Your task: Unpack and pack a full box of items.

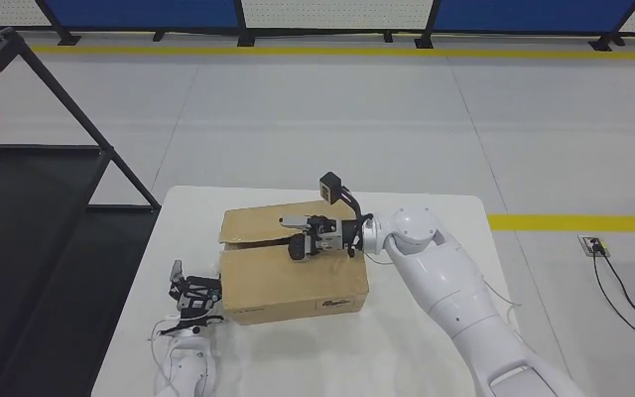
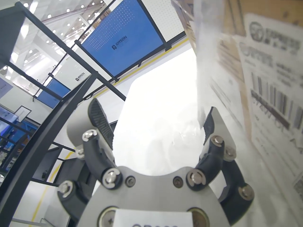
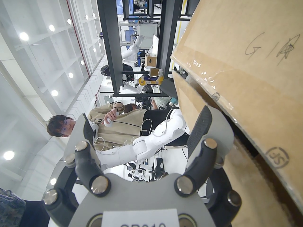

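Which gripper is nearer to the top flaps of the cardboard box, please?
Right. The right gripper is over the flaps on the box; the left gripper is down beside the box's end.

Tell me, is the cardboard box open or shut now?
Partly open: one top flap of the cardboard box is lifted a little, with a dark gap under its edge.

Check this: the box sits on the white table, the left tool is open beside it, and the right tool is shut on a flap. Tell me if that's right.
Wrong on one point: the right tool is open beside the flap, gripping nothing, as the right wrist view shows. The box does sit on the white table, with the left tool open beside it.
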Controlling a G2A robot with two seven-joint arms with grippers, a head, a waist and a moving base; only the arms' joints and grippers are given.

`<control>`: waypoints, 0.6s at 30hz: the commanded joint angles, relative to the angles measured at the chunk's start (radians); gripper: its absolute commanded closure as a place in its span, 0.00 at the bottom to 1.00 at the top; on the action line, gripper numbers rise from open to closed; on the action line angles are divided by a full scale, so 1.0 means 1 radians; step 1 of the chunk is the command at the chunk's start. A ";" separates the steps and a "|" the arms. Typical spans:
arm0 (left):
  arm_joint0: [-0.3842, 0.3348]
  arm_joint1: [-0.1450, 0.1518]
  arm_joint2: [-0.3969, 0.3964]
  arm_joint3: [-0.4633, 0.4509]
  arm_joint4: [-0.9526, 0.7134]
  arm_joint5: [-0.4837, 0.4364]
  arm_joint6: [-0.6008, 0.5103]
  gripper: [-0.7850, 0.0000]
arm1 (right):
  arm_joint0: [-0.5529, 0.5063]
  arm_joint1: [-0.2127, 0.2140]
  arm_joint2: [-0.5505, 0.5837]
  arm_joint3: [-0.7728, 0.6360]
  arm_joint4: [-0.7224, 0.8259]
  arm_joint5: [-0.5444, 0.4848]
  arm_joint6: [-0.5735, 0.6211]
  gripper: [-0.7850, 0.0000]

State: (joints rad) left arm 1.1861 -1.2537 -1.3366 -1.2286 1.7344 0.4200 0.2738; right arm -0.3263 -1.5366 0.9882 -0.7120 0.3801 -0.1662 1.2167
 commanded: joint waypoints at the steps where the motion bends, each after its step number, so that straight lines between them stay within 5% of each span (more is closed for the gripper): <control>1: -0.004 -0.004 -0.003 -0.006 -0.022 0.016 -0.003 0.00 | -0.001 0.001 0.000 -0.002 0.000 0.000 0.000 0.00; 18: 0.027 -0.020 -0.077 -0.111 -0.263 -0.072 -0.007 0.00 | -0.008 0.006 0.002 -0.014 -0.004 0.004 0.004 0.00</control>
State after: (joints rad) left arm 1.2125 -1.2725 -1.4106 -1.3317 1.4831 0.3500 0.2705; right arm -0.3345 -1.5306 0.9905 -0.7261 0.3755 -0.1613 1.2200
